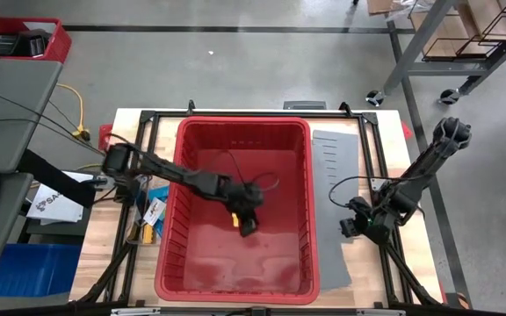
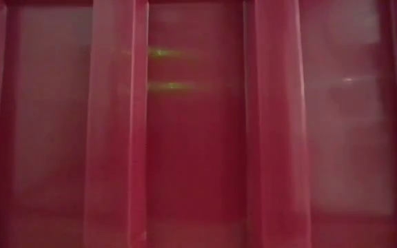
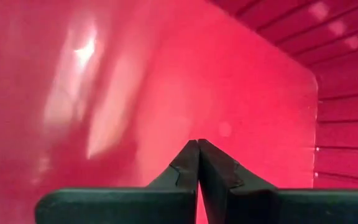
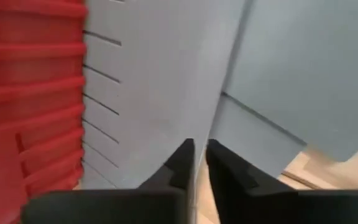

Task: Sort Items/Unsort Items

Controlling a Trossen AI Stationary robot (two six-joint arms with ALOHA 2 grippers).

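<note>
My left gripper [image 1: 247, 221] reaches into the large red bin [image 1: 235, 263] from the left and hangs over its floor near the middle. Its fingers are shut [image 3: 198, 144] with nothing between them, and only red bin floor [image 3: 166, 81] lies ahead. A small yellow piece [image 1: 234, 221] shows right beside the gripper; whether they touch I cannot tell. A few more items [image 1: 152, 219], yellow and blue, lie on the table left of the bin. My right gripper [image 1: 355, 228] hovers over a grey sheet [image 4: 166, 74] right of the bin, its fingers [image 4: 201, 148] a narrow gap apart and holding nothing.
The bin's ribbed wall [image 4: 30, 93] stands close to my right gripper and fills the low view [image 2: 198, 124]. The grey slotted sheet [image 1: 332, 158] covers the table's right side. A black frame [image 1: 148, 118] runs around the bin. Cables [image 1: 262, 180] trail inside the bin.
</note>
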